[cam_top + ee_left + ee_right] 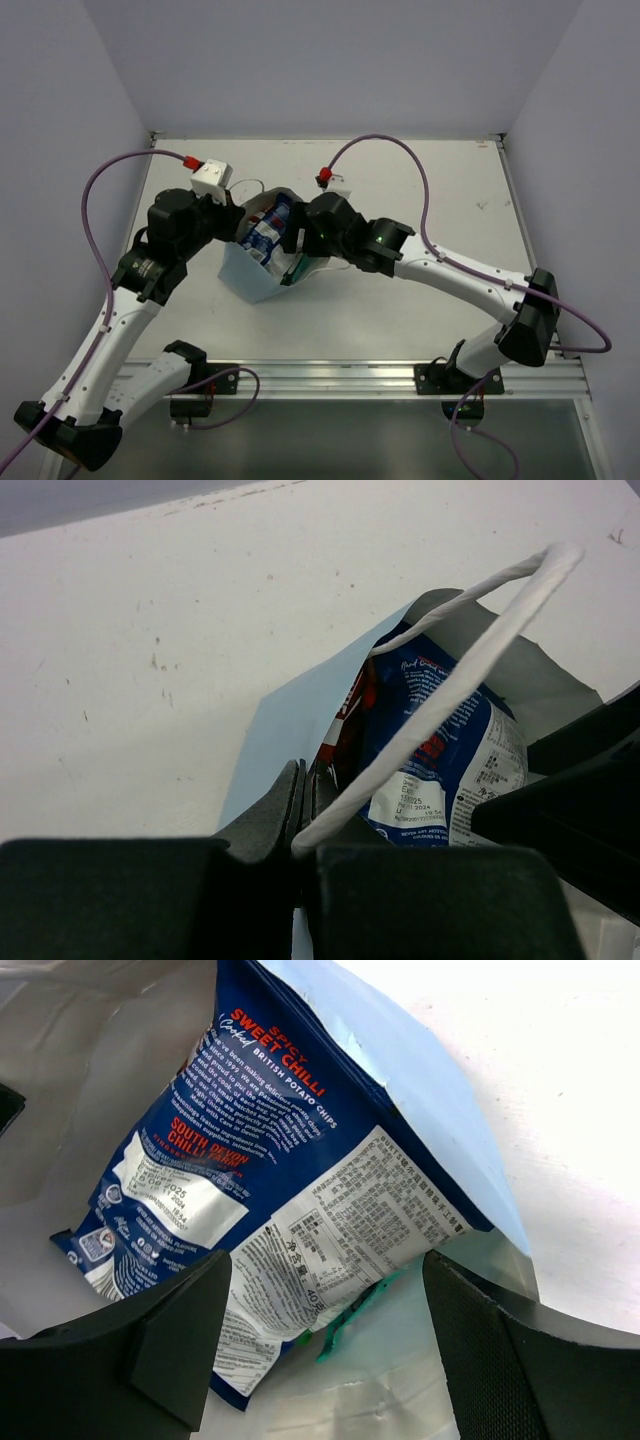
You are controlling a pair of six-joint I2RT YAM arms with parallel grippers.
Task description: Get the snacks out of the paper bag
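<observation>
Black right fingers (170, 1340) fill the bottom of the right wrist view. They are spread apart inside the bag (430, 1090), with the lower end of a blue packet (250, 1160) lying between them. Neither finger visibly presses the foil, so I judge the grasp lined up but not yet made. A teal packet (352, 1312) peeks out from beneath the blue one, also between the fingers.

Left fingers (270, 815) are together, clamped on the bag's rim where the white handle (450, 670) meets it. The loop arches away from them over the mouth. That pinch likely holds the mouth open and stops the light paper from sliding or lifting while the other arm reaches in. Just beyond these fingers a red packet (345, 715) stands squeezed between the bag's wall and the blue packet.

From above, the bag sits between the two sets of fingers, tipped with its mouth toward them. Every packet I can see is inside it, so the task looks barely begun.

White and matt, the tabletop (420, 190) shows faint specks and scuffs and spreads wide beyond the fingers. Pale lilac walls (330, 60) box it in on three sides. A metal rail (330, 378) carrying the arm bases runs along the near edge of the table, and purple cables (95, 200) loop from each wrist.
</observation>
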